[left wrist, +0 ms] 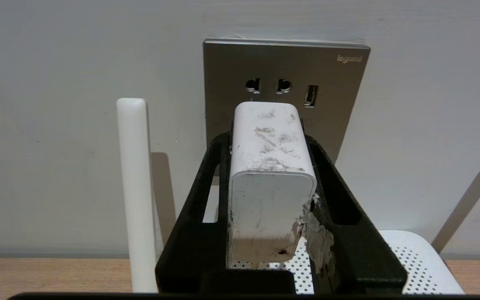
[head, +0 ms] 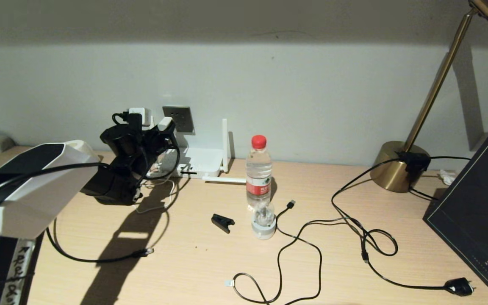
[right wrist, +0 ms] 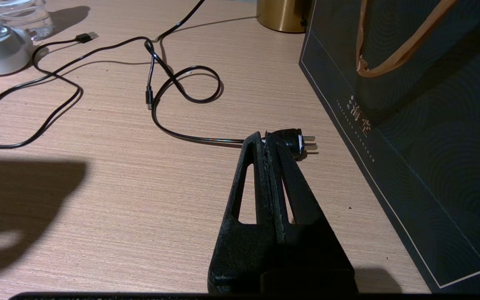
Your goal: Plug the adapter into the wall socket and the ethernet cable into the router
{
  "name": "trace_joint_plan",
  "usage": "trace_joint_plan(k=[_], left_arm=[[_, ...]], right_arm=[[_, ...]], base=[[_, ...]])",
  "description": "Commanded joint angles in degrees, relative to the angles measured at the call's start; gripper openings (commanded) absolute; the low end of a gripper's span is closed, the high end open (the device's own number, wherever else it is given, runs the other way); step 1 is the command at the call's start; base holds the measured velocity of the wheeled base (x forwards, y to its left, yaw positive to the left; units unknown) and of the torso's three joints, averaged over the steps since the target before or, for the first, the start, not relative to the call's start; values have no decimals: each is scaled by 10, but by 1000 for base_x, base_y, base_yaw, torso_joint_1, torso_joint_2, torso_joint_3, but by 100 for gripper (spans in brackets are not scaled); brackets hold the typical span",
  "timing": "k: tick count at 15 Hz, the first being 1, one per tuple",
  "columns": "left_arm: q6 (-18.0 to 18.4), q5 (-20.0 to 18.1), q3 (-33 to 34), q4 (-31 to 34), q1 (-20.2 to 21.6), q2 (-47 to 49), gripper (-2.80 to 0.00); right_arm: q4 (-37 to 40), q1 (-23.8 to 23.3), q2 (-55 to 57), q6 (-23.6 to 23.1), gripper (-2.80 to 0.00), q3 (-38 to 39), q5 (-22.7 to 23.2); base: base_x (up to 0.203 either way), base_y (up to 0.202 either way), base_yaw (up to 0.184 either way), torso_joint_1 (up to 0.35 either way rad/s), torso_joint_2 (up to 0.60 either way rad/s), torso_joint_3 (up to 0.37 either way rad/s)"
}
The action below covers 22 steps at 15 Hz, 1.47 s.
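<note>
Item: my left gripper (left wrist: 270, 137) clamped on the adapter (left wrist: 270, 166), just short of the wall socket (left wrist: 231, 66). Risk: prongs sat below the holes; pushing could jam against the plate. My right gripper (right wrist: 270, 143) hung closed, empty.

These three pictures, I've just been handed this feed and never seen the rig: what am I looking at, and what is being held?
It is a two-armed robot at a wooden desk. The wide picture comes from its head; the other two come from cameras behind each arm's fingers. The left gripper is clamped on the adapter, a white cube, raised in front of the wall socket, just above the router. The right gripper is shut and empty, hovering idle over the desk near a black mains plug and a dark bag. The ethernet cable lies loose on the desk. Also there: a water bottle and a brass lamp.
</note>
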Motion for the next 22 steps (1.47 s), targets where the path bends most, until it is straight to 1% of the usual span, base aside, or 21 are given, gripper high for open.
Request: trace_joint_plan(k=[1, 3, 8, 11, 17, 22], left_arm=[[0, -6, 0, -4, 3, 3, -280], [0, -16, -1, -4, 6, 6, -280], [0, -17, -2, -4, 6, 6, -280], [0, -17, -20, 0, 4, 8, -280], [1, -16, -20, 3, -7, 6, -280], [1, -15, -26, 4, -8, 12, -280]], right_arm=[[0, 0, 1, 0, -280, 0, 0], [0, 0, 0, 0, -280, 0, 0], [0, 0, 1, 0, -280, 0, 0], [0, 0, 0, 0, -280, 0, 0], [0, 0, 0, 0, -280, 0, 0], [0, 0, 0, 0, -280, 0, 0]], base=[[0, 0, 0, 0, 0, 0], [0, 0, 0, 0, 0, 0], [0, 0, 0, 0, 0, 0], [0, 0, 0, 0, 0, 0], [0, 0, 0, 0, 0, 0], [0, 0, 0, 0, 0, 0]])
